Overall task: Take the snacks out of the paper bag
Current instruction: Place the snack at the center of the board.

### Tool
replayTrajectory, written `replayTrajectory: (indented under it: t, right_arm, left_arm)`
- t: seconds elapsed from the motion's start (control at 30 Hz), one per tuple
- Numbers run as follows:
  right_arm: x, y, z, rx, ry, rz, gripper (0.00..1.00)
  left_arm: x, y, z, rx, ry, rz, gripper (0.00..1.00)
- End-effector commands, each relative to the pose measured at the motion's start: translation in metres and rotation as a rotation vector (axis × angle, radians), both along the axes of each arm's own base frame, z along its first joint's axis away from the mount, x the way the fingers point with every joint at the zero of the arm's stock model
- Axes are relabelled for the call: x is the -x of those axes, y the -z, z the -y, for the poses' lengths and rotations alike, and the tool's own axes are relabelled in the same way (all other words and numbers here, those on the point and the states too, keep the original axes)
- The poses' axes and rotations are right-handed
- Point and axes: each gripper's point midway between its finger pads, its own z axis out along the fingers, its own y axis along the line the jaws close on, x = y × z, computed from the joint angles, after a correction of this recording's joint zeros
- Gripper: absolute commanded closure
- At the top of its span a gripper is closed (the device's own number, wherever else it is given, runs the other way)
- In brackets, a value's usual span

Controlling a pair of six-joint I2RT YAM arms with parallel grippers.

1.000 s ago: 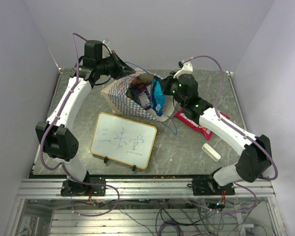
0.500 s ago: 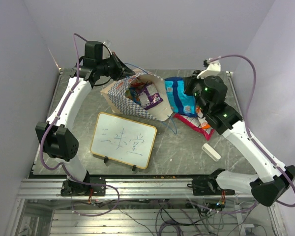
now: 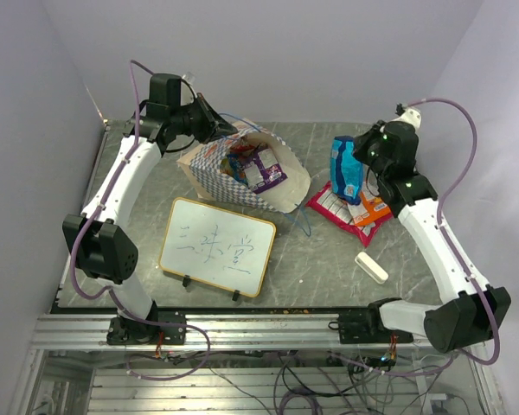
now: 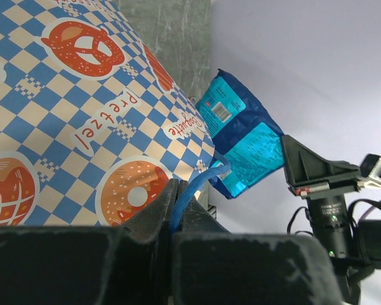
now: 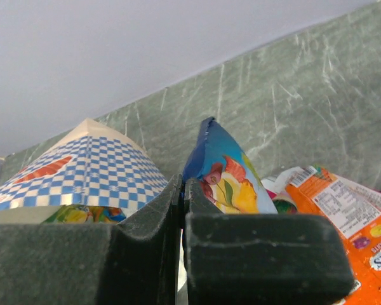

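Note:
The paper bag (image 3: 216, 173) lies tipped on the table at back centre, its mouth facing right; it also shows in the left wrist view (image 4: 70, 121) and the right wrist view (image 5: 95, 168). A purple-and-blue packet (image 3: 261, 169) and others lie in its mouth. My left gripper (image 3: 214, 128) is shut on the bag's blue cord handle (image 4: 193, 187). My right gripper (image 3: 363, 164) is shut on the blue-teal packet (image 3: 346, 169) and holds it above the red-white-orange packet (image 3: 356, 209). The blue-teal packet shows in both wrist views (image 5: 225, 175) (image 4: 241, 143).
A framed whiteboard (image 3: 216, 246) stands in front of the bag. A white eraser block (image 3: 371, 266) lies at the front right. The orange packet (image 5: 343, 210) lies in front of my right gripper's fingers.
My right gripper has pulled the blue-teal packet out of the bag's mouth and carried it right, over the red-white-orange packet. The left arm has held still.

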Motion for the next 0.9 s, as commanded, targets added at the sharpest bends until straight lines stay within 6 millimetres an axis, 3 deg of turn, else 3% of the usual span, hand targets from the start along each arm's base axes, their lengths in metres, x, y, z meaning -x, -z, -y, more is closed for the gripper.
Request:
replayTrajectory:
  t: [0.0, 0.4, 0.47, 0.87]
  right_arm:
    - [-0.009, -0.019, 0.006, -0.184, -0.033, 0.111, 1.00]
    - [0.005, 0.092, 0.128, -0.082, 0.273, -0.152, 1.00]
    - [0.009, 0.119, 0.145, -0.074, 0.314, -0.203, 1.00]
    - [-0.006, 0.204, 0.209, -0.105, 0.451, -0.313, 1.00]
  left_arm:
    - [0.010, -0.015, -0.004, 0.000, 0.002, 0.047, 0.93]
    - [0.010, -0.015, -0.003, 0.002, 0.010, 0.047, 0.93]
    - [0.010, -0.016, -0.003, 0.001, 0.009, 0.049, 0.93]
    - [0.009, -0.013, -0.002, 0.000, 0.013, 0.042, 0.93]
